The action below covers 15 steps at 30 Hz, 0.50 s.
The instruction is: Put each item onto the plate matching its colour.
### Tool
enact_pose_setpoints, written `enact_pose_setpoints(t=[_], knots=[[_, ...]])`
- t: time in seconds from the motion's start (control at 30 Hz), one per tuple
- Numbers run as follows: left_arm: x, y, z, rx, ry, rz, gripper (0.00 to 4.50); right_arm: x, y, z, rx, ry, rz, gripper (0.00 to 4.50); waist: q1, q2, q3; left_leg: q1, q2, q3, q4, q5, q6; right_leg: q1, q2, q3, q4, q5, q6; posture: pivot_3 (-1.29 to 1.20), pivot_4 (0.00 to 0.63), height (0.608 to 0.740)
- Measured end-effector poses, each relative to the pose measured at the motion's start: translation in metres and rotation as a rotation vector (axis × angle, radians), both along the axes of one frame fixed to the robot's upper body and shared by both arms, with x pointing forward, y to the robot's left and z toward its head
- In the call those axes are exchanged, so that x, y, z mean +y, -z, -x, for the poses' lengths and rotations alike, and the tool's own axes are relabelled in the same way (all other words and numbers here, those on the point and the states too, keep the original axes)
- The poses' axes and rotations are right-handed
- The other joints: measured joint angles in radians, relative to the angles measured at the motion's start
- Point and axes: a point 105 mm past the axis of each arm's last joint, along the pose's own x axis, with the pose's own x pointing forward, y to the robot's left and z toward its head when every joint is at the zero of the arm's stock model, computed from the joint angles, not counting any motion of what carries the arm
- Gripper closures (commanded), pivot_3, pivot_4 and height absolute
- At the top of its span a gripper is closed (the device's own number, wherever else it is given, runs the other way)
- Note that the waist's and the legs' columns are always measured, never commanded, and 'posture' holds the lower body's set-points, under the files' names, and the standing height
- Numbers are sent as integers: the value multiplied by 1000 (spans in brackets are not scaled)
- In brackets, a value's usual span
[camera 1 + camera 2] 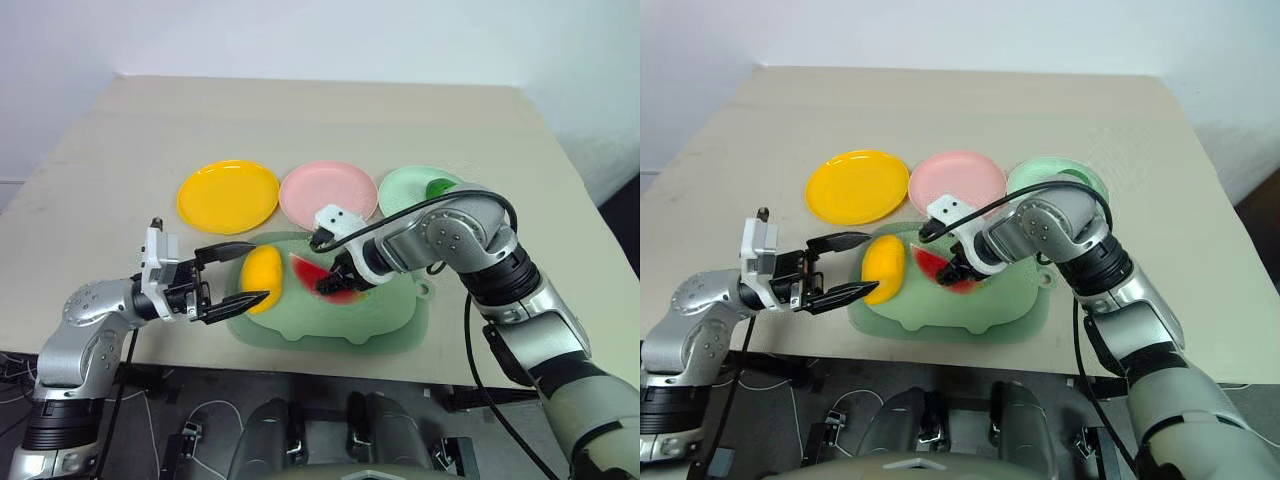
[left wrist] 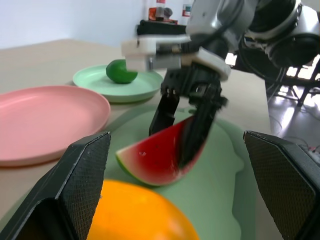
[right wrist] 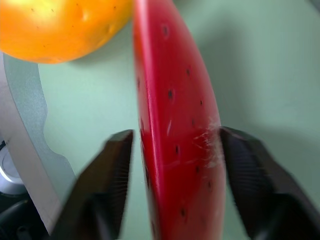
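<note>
Red watermelon wedge point(image 1: 335, 283) beside mango point(image 1: 262, 279)

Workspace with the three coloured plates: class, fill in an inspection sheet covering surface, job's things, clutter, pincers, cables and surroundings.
Surface: beige table.
Job's things: green fruit on mint plate; yellow plate and pink plate bare; mango and watermelon wedge on pale-green board.
Clutter: nothing seen.
Pincers: left pincer open beside the mango; right pincer straddles the wedge, one finger at its face, the other apart.
Cables: black cable along the right arm.
Surroundings: pale wall.
</note>
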Motion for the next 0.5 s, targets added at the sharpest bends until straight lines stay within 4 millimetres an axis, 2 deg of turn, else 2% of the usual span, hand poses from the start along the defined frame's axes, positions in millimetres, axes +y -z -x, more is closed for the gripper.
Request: enact_pose_setpoints(t=[0.07, 0.23, 0.5], knots=[[-3, -5, 0, -4, -1, 2, 0, -1, 0, -1, 2, 2, 0, 24, 0, 0, 0, 0, 0, 0, 0, 1, 1, 0, 0, 0, 0, 0, 0, 0, 150, 696], [-5, -11, -2, 1, -8, -10, 0, -3, 0, -2, 10, 11, 2, 24, 0, 0, 0, 0, 0, 0, 0, 0, -1, 0, 0, 0, 0, 0, 0, 0, 150, 696], [1, -8, -1, 24, -23, -36, 0, -1, 0, 4, -49, -54, 54, 24, 0, 0, 0, 0, 0, 0, 0, -1, -1, 0, 0, 0, 0, 0, 0, 0, 150, 696]])
